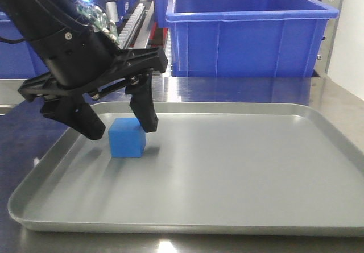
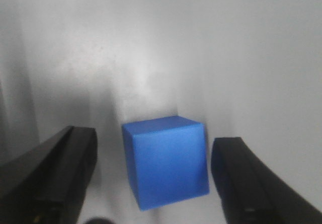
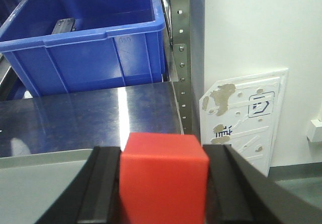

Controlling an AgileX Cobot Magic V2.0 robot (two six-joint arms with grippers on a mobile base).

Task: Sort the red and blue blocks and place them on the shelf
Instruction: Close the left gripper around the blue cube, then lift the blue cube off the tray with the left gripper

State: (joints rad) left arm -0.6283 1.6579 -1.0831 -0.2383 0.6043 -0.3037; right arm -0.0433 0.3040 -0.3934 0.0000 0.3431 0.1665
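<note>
The blue block (image 1: 127, 138) sits flat on the tray (image 1: 239, 168), left of centre in the front view. The left gripper (image 1: 123, 129) straddles it with its jaws wide and a gap on each side, apparently lined up to close on two opposite faces. The red block (image 3: 162, 176) fills the bottom centre of the right wrist view, pinched between the jaws of the right gripper (image 3: 162, 189), probably secured for carrying. Ahead of it the shelf's perforated upright (image 3: 182, 58) rises beside a blue bin (image 3: 85, 38) at upper left.
</note>
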